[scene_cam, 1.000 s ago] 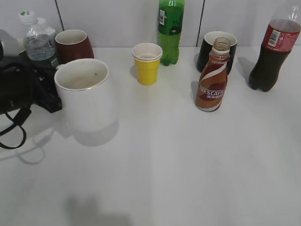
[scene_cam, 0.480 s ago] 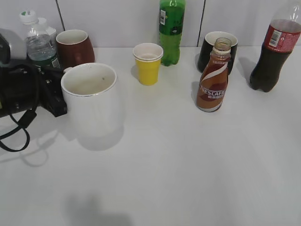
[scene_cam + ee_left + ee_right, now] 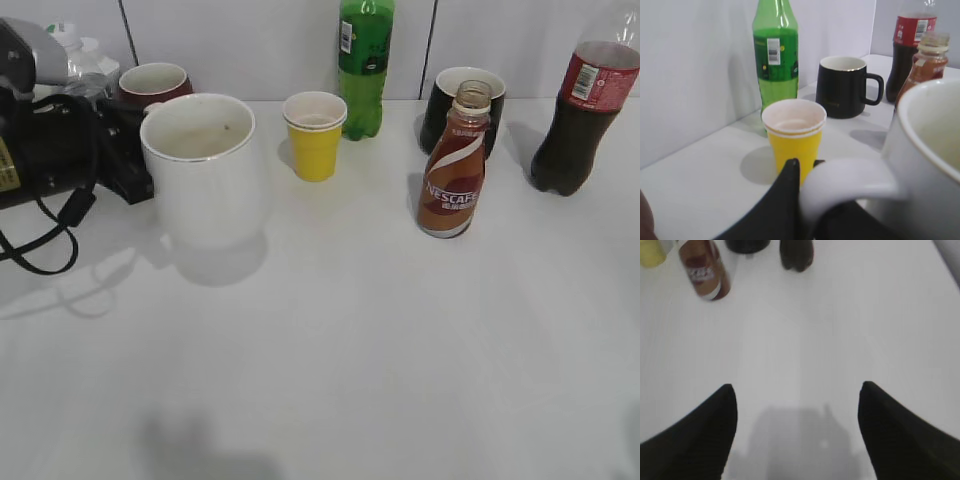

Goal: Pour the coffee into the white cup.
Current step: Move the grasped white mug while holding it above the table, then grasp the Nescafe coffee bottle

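Note:
The white cup point(image 3: 205, 185) is a large plain mug at the left of the table. My left gripper point(image 3: 138, 170) is shut on its handle point(image 3: 850, 182) from the left; in the left wrist view the gripper point(image 3: 805, 161) shows a black finger on each side of the handle, with the cup's rim point(image 3: 935, 165) at the right. The coffee bottle point(image 3: 451, 175) stands upright and uncapped at the right centre, apart from the cup; it also shows in the left wrist view point(image 3: 929, 62) and the right wrist view point(image 3: 704, 270). My right gripper point(image 3: 796, 390) is open and empty over bare table.
A yellow cup point(image 3: 314, 135), a green bottle point(image 3: 363, 60) and a dark mug point(image 3: 460, 105) stand along the back. A cola bottle point(image 3: 580, 110) is at the back right. A brown-red mug point(image 3: 152, 82) and a water bottle point(image 3: 75, 48) are behind my left arm.
My left gripper has carried the white cup to the right and toward the back of the table. The coffee bottle has not moved.

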